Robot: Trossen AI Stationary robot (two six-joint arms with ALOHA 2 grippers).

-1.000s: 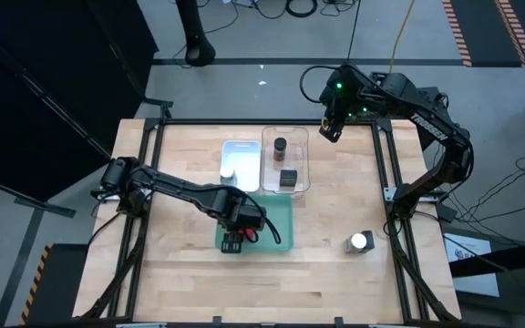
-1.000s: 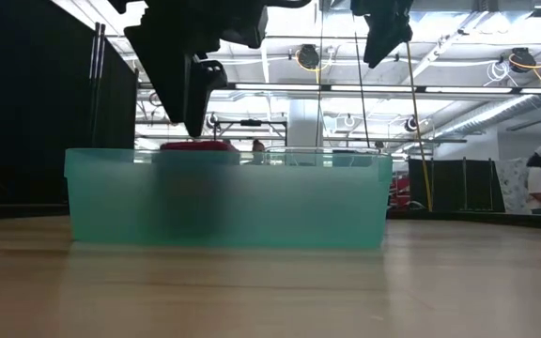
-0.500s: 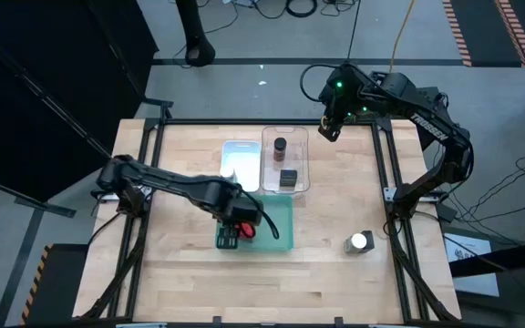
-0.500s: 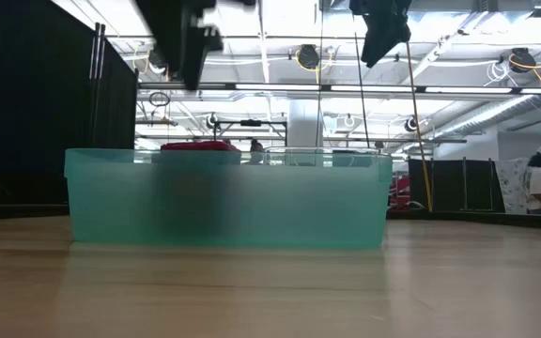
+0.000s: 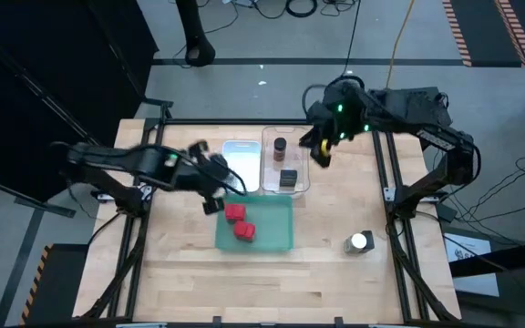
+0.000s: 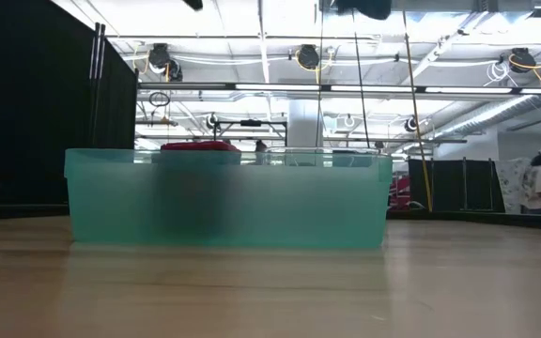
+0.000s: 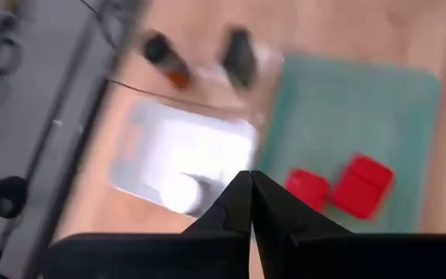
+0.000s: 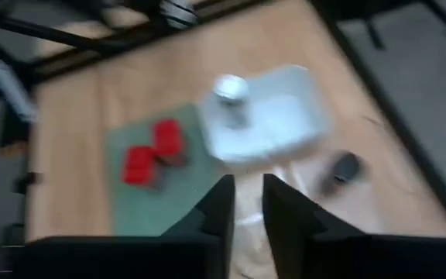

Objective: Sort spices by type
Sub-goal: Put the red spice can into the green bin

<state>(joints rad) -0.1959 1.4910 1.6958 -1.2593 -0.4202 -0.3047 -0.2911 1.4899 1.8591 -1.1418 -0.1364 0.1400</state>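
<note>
Two red tins [image 5: 235,213] [image 5: 243,231] lie side by side on the floor of the green tray [image 5: 276,239]. In the clear tray [image 5: 299,157] stand a brown dark-lidded jar [image 5: 280,146] and a dark grey tin [image 5: 287,178]. A white-lidded jar [image 7: 178,190] stands in the white tray [image 5: 242,150]. Another white-lidded jar [image 5: 360,242] stands on the bare table at the right. My left gripper [image 7: 250,180] is shut and holds nothing, high above the green tray's far left corner. My right gripper [image 8: 246,198] hangs beside the clear tray's right wall, with a narrow gap between its fingers and nothing in it.
The three trays sit close together in the middle of the table. Bare wood [image 5: 190,273] lies along the near edge and at both sides. In the low view the green tray's wall [image 6: 228,202] fills the middle, and a red tin's top [image 6: 198,145] shows over its rim.
My left gripper has risen out of the green tray and drawn back toward the table's far left, leaving both red tins uncovered on the tray floor. My right gripper has swung from the far edge toward the near side, to beside the clear tray.
</note>
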